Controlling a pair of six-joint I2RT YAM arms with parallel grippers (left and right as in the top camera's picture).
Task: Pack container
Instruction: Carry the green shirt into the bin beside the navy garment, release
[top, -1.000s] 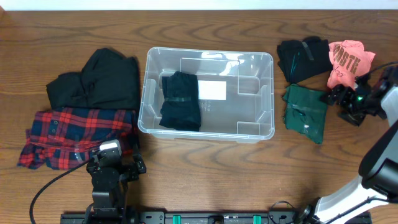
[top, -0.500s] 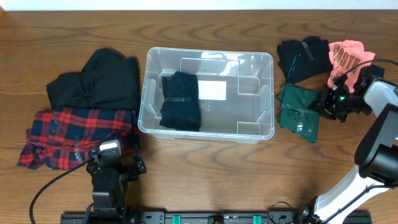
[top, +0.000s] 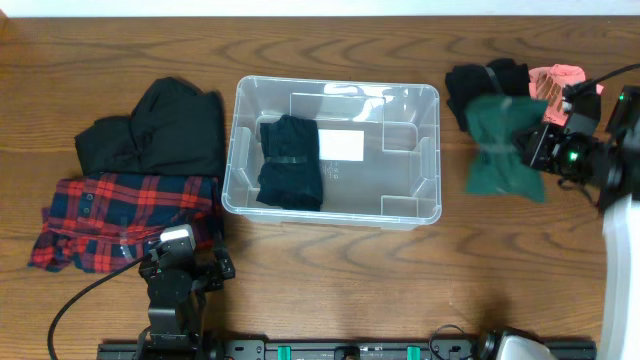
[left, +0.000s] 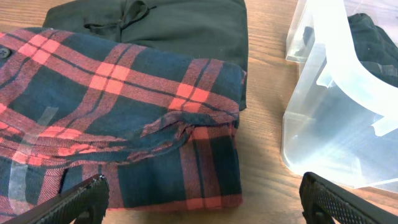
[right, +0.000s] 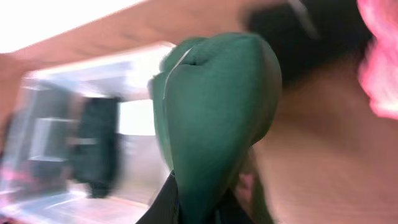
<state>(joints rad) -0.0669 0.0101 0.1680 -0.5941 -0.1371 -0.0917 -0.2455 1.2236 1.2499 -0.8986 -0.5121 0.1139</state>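
Observation:
The clear container (top: 432, 150) stands mid-table with a folded black garment (top: 290, 160) in its left half and a white label (top: 340, 146) on its base. To its right, my right gripper (top: 528, 150) is shut on a dark green garment (top: 500, 150), which hangs blurred above the table. In the right wrist view the green cloth (right: 211, 118) bulges out from between the shut jaws of my right gripper (right: 199, 208), with the container (right: 62, 124) blurred behind it. My left gripper (top: 183, 262) rests open at the front left. Its fingers (left: 81, 199) are spread, with nothing between them.
A black garment (top: 487, 85) and a pink one (top: 557, 78) lie at the far right. A red plaid shirt (top: 120, 215) and a black garment (top: 160, 130) lie left of the container. In the left wrist view the plaid shirt (left: 112, 124) is just ahead and the container wall (left: 336, 93) to the right.
My right gripper closed on the green garment and lifted it off the table, carrying it up and slightly toward the container. The left arm has not moved.

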